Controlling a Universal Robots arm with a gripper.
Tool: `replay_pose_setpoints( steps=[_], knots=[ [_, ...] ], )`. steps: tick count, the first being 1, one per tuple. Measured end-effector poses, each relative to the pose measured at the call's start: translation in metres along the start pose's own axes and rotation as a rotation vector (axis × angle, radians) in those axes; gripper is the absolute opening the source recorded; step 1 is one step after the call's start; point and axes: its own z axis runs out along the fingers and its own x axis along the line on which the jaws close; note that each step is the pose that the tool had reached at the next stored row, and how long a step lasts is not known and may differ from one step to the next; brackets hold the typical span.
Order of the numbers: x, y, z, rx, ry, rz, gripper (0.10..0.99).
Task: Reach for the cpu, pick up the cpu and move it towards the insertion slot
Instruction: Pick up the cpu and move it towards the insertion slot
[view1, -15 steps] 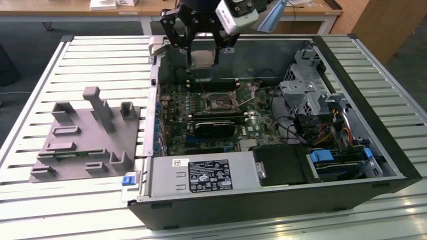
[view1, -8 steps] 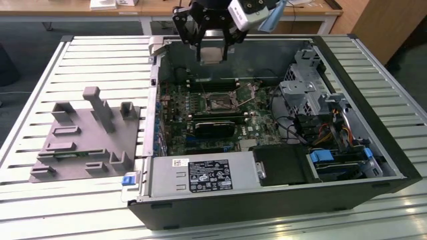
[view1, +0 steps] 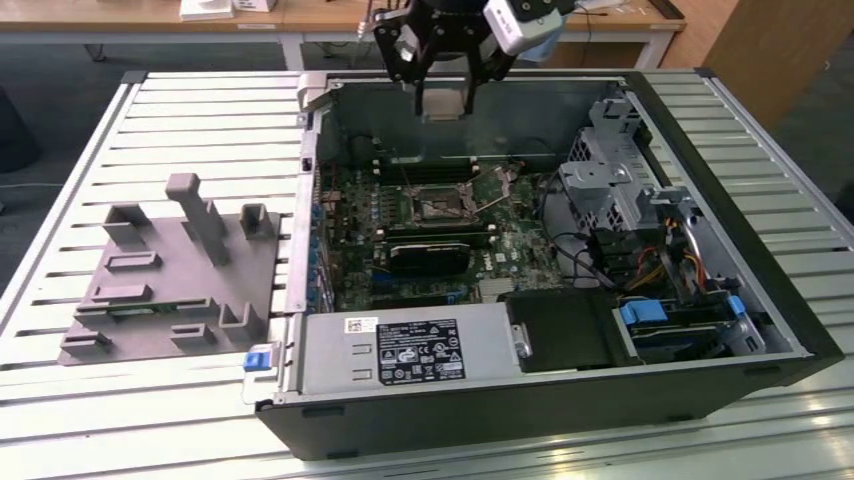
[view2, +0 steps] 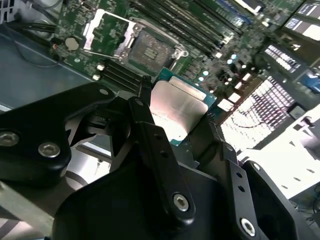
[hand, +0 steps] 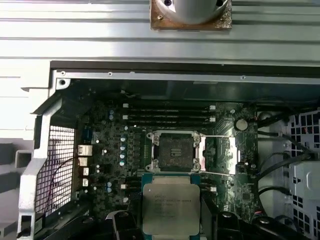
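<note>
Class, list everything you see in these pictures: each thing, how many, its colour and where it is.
cpu: one, silvery top, green rim, held in the tool above the board.
slot: one, dark centre, shiny frame, open, mid-board.
case: one, black and grey, open on the table.
card: one, black, below the slot in the exterior view.
power supply: one, grey, labelled, near edge of the case.
blocks: one grey set, on the exterior view's left.
table: one, pale, slatted.
tool: one, black, shut on the cpu.

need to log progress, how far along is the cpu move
Reach and pickup look done: the gripper is shut on the cpu, which hangs above the motherboard inside the open case. In hand: carrying it toward the insertion slot, which sits open with nothing in it. Left: closing the gap, since the cpu is not over it yet.
</note>
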Motion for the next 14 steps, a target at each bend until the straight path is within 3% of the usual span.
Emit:
replay_pose_setpoints(
  steps=[7, 14],
  knots=[
    [-0.0188, 0.0095, 0.0035, 0.0, 0.0045, 0.0, 0.545],
    [-0.0199, 0.0095, 0.0036, 0.0, 0.0052, 0.0, 0.545]
  ],
)
